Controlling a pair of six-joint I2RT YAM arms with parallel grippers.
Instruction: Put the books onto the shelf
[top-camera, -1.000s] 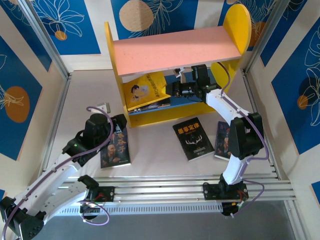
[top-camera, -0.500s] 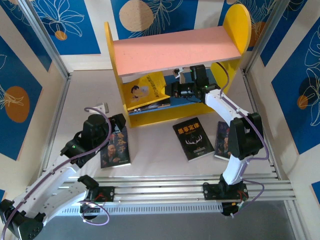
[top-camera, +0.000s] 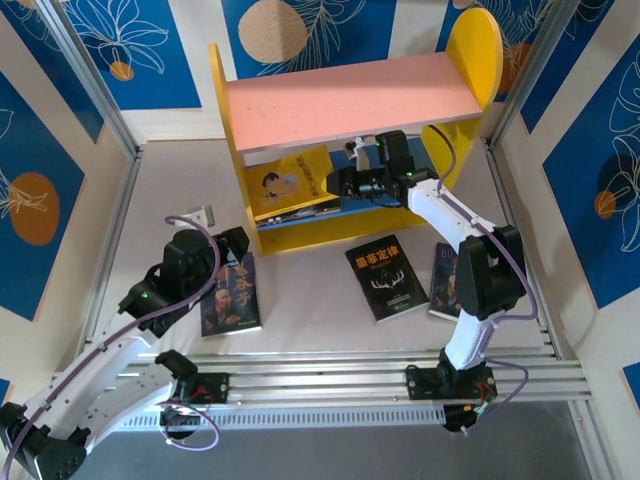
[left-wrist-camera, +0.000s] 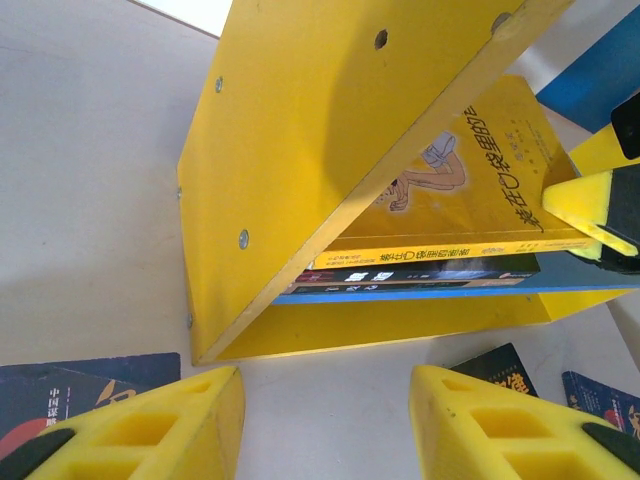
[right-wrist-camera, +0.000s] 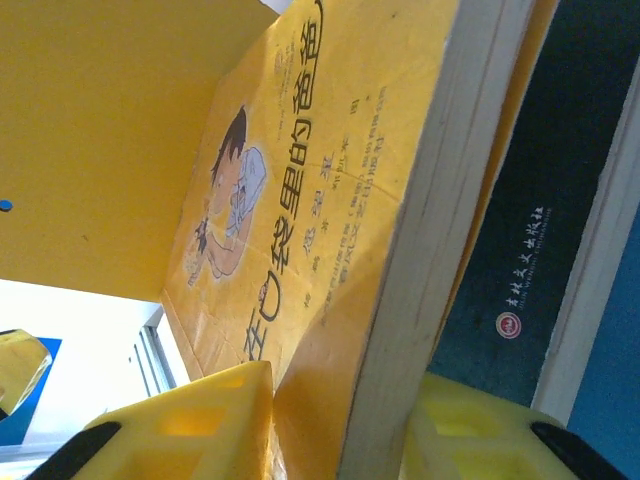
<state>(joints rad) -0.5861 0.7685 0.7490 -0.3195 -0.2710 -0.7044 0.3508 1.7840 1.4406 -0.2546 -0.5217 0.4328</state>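
The shelf (top-camera: 345, 95) stands at the back, with its pink board on top and the blue board (left-wrist-camera: 440, 293) below. A yellow book (top-camera: 290, 180) leans tilted on the lower level, over a black book (left-wrist-camera: 420, 272) lying flat. My right gripper (top-camera: 342, 182) is inside the lower level, opening at the yellow book's (right-wrist-camera: 300, 180) edge, one finger (right-wrist-camera: 190, 425) on the cover. On the table lie the black antlers book (top-camera: 387, 277) and two portrait books (top-camera: 232, 293) (top-camera: 447, 280). My left gripper (top-camera: 232, 248) hovers open over the left one, its fingers (left-wrist-camera: 140, 420) apart with nothing between them.
The shelf's yellow left side (left-wrist-camera: 300, 130) rises just ahead of my left gripper (left-wrist-camera: 325, 420). A small white block (top-camera: 208, 214) sits on the table left of the shelf. Aluminium frame posts and blue patterned walls enclose the table; rails (top-camera: 380, 375) run along the near edge.
My right gripper has opened slightly inside the lower level with the yellow book. The left arm has drifted a little; the books on the table have not moved.
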